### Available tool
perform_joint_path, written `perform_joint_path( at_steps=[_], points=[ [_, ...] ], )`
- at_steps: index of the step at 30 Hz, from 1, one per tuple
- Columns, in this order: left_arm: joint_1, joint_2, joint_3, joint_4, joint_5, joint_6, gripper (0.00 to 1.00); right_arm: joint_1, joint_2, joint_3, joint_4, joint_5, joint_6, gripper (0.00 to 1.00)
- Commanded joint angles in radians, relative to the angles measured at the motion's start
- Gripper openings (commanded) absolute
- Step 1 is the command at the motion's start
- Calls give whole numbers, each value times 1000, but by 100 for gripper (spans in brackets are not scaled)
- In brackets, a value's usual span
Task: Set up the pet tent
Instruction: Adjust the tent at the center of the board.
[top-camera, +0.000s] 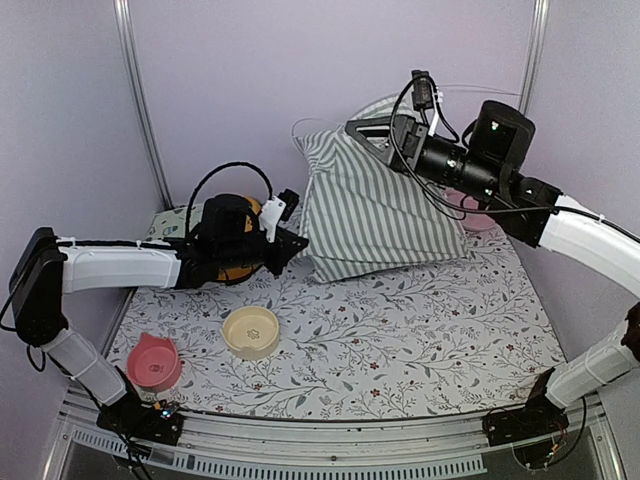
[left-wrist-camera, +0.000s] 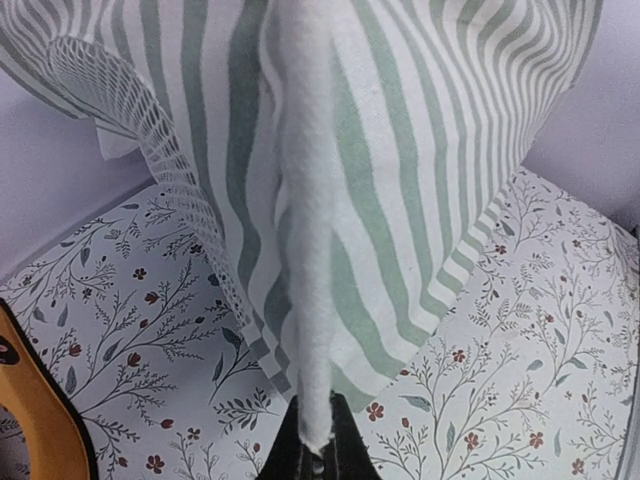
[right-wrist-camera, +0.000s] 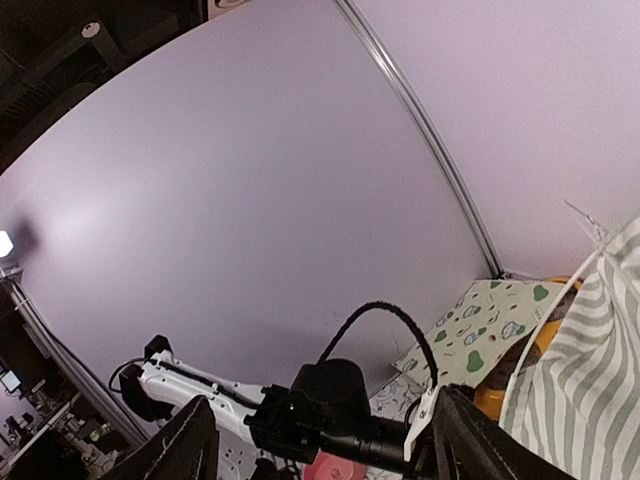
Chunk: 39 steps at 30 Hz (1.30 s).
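A: The left gripper (top-camera: 297, 240) is clenched on the pet tent (top-camera: 385, 205). Its dark fingers (left-wrist-camera: 350, 450) pinch the bottom end of a white fabric band (left-wrist-camera: 305, 250) that runs up the striped cloth.

B: Which part of the tent is that?

A: Its lower corner, on the 9 o'clock side seen from above. The left arm reaches in low from 8 o'clock.

B: And the right gripper (right-wrist-camera: 320, 420)?

A: Released. The two fingers stand wide apart with nothing between them, and striped cloth lies just beside the one at 3 o'clock in the right wrist view. From above, the gripper hangs at the tent's top edge. I cannot tell whether it touches the cloth.

B: Where does the tent sit?

A: On the counter (top-camera: 420, 350), toward 1 o'clock from the middle, close to the back wall. It looks slumped and broad at the base. Thin white poles (top-camera: 300, 127) poke out at its upper 10 o'clock corner. A lace flap (left-wrist-camera: 135, 115) curls off the cloth.

B: What else is there?

A: A cream bowl (top-camera: 250, 332) sits at 7 o'clock and a pink bowl (top-camera: 155, 362) at 8 o'clock. A second pink bowl (top-camera: 470, 212) is half hidden behind the right arm. There is an orange thing (top-camera: 245, 208) under the left arm that I cannot identify, and a printed mat (right-wrist-camera: 480, 330) lies by the left wall.
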Motion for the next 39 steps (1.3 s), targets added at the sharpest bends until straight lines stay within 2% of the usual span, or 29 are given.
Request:
perform_joint_path(
  at_steps=[1,5,9,15,24,30,35,37,39],
  points=[
    [-5,-15,28,53,5,20,0,0,154,200,-167,93,-50,70],
    [-9,-18,29,51,5,25,0,1,272,337,-286,153,-33,63],
    [-10,-25,25,54,4,29,0,1,316,353,-327,245,-16,55],
    [-12,-41,6,67,19,35,0,-1,327,295,-218,351,15,51],
    [-14,-58,-2,57,24,50,0,-2,427,372,-154,367,33,43],
    [-13,-63,-7,52,20,54,0,-2,431,378,-147,380,31,21],
    [-13,-65,-15,52,11,60,0,-2,413,363,-168,381,11,20],
    [-13,-64,-12,52,11,60,0,-1,413,363,-178,373,-1,2],
    [-13,-65,-5,50,12,64,0,-2,418,365,-202,360,-18,0]
  ],
)
